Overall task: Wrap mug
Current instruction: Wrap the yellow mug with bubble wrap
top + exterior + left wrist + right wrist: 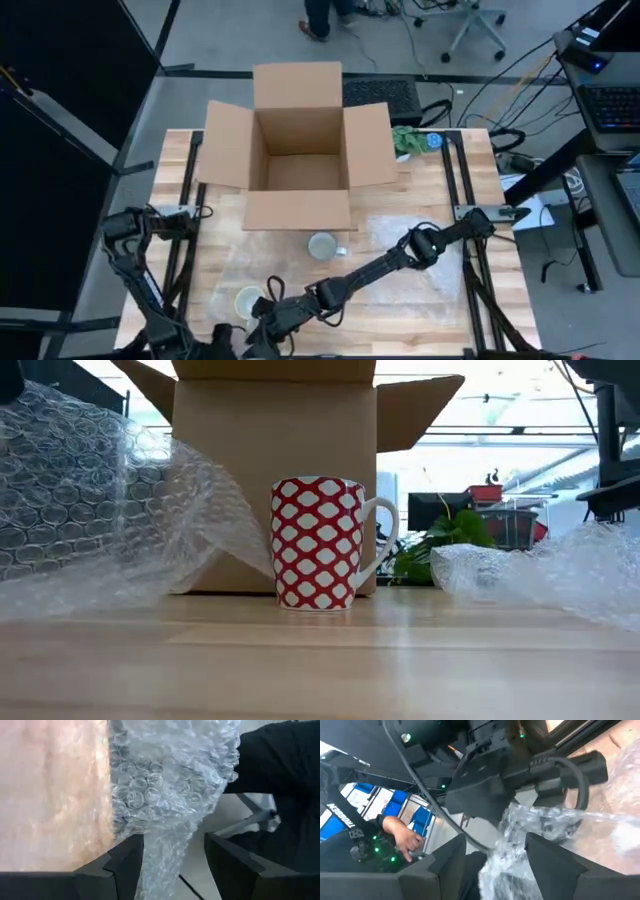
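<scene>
mug [318, 543] red with white diamonds, upright, handle right.

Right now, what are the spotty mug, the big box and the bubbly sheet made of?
The mug looks like glazed ceramic: smooth, slightly shiny, red with white diamond spots. The box looks like plain brown cardboard, matte, with folded flaps. The bubbly sheet is clear plastic bubble wrap; you can see rows of little air pockets.
</scene>
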Tool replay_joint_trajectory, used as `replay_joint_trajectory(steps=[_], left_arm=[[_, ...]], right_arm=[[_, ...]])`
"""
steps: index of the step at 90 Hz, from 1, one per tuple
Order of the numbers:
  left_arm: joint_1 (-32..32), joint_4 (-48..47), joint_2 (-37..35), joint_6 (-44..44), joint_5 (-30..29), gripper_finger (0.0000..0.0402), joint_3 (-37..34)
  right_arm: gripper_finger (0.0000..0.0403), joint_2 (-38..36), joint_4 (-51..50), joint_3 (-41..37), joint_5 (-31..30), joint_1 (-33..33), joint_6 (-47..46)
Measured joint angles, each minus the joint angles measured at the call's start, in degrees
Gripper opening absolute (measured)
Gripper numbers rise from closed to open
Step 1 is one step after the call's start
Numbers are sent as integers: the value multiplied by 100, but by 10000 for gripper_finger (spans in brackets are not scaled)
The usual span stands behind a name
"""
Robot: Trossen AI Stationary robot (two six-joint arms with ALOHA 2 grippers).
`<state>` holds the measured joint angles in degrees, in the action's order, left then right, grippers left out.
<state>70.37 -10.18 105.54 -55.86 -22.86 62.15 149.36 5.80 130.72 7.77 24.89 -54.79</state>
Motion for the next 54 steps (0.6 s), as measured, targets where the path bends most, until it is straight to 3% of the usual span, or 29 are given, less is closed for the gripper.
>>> replay_joint_trajectory(steps=[32, 54], left_arm=[[83, -1193, -210, 745, -507, 198, 385], [179, -1241, -230, 1228, -966, 198, 402]], right_arm=[[192, -2, 8, 6, 139, -61, -19], [192, -2, -9, 5, 138, -74, -24]])
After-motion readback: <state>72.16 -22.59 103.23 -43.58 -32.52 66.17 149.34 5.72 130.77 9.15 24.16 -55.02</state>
